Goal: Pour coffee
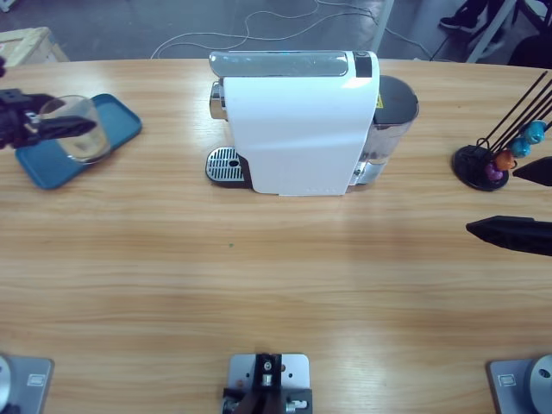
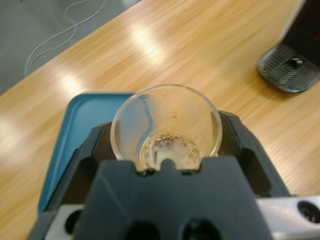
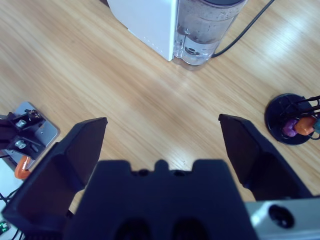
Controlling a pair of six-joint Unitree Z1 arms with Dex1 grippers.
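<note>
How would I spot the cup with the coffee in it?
Start at the big white coffee machine mid-table, then look to the blue tray at the table's end. Over it, the left gripper holds a clear glass, the only one, with foamy brown coffee at its bottom.

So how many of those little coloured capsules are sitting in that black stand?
4 show: two blue capsules uppermost, an orange capsule below them, and a purple capsule lowest, all in the black stand. Others may be hidden.

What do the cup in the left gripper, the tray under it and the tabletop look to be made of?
Cup: clear glass, since the tray and foamy brown coffee show through its wall. Tray: probably plastic, an even matte blue with rounded corners. Table: wood or wood veneer, with visible grain and a soft sheen from the lights. The left gripper clamps the cup.
</note>
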